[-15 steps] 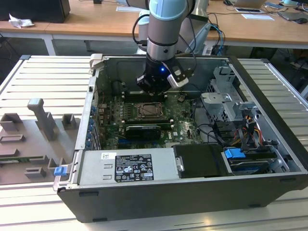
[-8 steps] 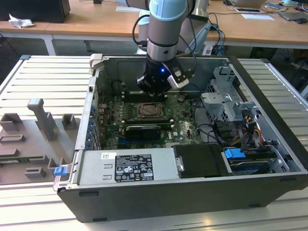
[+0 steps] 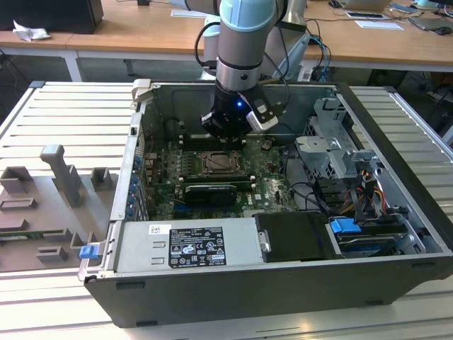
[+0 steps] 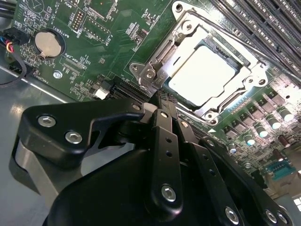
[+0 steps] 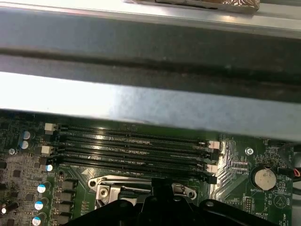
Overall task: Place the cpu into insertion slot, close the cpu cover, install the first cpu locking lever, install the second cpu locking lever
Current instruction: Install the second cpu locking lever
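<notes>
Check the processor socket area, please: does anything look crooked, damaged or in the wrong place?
Nothing stands out. In the second wrist view the cpu lies flat and square in the insertion slot, the cpu cover frames it evenly, and the gripper sits beside the cover's edge.

A ribbed pale metal table [image 3: 49, 120] carries an open computer case [image 3: 283, 283] lying on its side, filling the middle and the exterior view's right. At the exterior view's left, a grey fixture plate [image 3: 42, 212] with upright blocks lies on the table, just beside the case.
</notes>
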You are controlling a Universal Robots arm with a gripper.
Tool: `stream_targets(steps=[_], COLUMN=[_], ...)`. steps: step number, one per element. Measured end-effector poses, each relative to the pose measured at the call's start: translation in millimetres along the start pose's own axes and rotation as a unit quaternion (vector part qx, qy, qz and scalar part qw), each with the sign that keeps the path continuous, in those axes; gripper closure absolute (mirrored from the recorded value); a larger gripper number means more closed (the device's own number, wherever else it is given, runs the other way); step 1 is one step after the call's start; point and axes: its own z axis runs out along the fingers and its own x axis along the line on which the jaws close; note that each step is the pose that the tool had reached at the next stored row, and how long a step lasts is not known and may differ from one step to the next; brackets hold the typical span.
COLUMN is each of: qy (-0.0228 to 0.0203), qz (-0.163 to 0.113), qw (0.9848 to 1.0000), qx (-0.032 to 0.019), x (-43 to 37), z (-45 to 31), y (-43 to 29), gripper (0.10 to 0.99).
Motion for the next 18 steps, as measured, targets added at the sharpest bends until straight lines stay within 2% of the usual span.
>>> stream_targets(steps=[15,18], qy=[-0.0001,0.0], qz=[0.0,0.0], qw=[1.0,1.0], qx=[-0.0001,0.0001], x=[1.1,1.1], z=[-1.1,-5.2], y=[-10.8,-10.5], gripper=[0.98,0.98])
